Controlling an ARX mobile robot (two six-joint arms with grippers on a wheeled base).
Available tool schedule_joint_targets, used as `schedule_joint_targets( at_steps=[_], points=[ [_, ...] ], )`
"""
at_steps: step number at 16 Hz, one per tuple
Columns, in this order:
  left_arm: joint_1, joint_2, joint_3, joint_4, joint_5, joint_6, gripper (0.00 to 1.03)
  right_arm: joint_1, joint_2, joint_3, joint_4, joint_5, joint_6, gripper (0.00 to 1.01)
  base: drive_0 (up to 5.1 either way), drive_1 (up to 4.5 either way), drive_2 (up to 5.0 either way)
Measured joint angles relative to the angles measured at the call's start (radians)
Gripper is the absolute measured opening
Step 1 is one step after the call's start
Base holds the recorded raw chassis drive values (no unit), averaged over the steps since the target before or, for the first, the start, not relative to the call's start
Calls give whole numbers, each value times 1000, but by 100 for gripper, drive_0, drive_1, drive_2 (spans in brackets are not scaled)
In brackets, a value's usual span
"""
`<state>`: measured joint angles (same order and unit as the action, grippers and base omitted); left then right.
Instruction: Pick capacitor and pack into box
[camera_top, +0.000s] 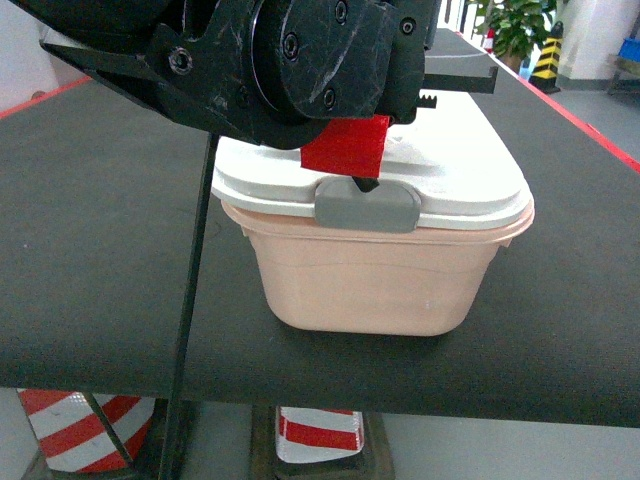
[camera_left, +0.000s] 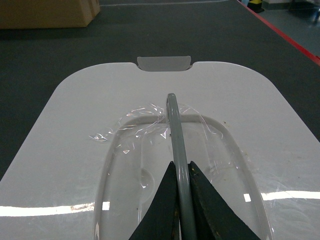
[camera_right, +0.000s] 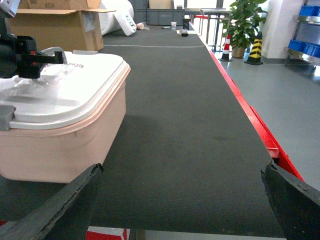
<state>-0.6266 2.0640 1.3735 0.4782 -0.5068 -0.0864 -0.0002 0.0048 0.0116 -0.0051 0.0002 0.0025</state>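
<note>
My left gripper (camera_left: 181, 175) is closed on the grey handle (camera_left: 176, 135) of the box (camera_top: 385, 275), the two dark fingers pinching the thin bar from either side right over the middle of the white lid (camera_left: 100, 150). The box sits on the dark belt-like table (camera_top: 90, 250), near its front edge in the head view, and the lid looks slightly raised off the rim, with the grey latch (camera_top: 367, 207) on the near side lying down flat. My right gripper (camera_right: 180, 200) hangs apart and empty off to the right of the box, its fingers spread wide at the bottom corners of its own view with nothing but bare belt between them. As for progress, I judge the task is either barely begun or at its very end: I see no capacitor anywhere in these views (the tub's wall is opaque, so I cannot tell whether anything is inside). If the box is still to be filled, what is left is lifting the lid by this handle, finding the part, placing it in and closing up again. A brown cardboard box (camera_right: 55, 27) stands well beyond.
</note>
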Motion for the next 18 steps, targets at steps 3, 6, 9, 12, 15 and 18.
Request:
schedule_joint_targets(
  at_steps=[3,6,9,12,15,18],
  points=[
    [-3,0,-40,50,20,-13,45,0,0,0,0,0,0,98,0,0,0],
    [1,-11,-92,211,13,-11,78,0,0,0,0,0,0,98,0,0,0],
    [4,-34,-111,285,8,-11,90,0,0,0,0,0,0,98,0,0,0],
    [16,-101,-142,381,-11,-11,98,0,0,0,0,0,0,98,0,0,0],
    [60,-242,-283,455,-50,39,98,0,0,0,0,0,0,98,0,0,0],
    [93,-428,-531,572,-156,175,98,0,0,0,0,0,0,98,0,0,0]
  ],
)
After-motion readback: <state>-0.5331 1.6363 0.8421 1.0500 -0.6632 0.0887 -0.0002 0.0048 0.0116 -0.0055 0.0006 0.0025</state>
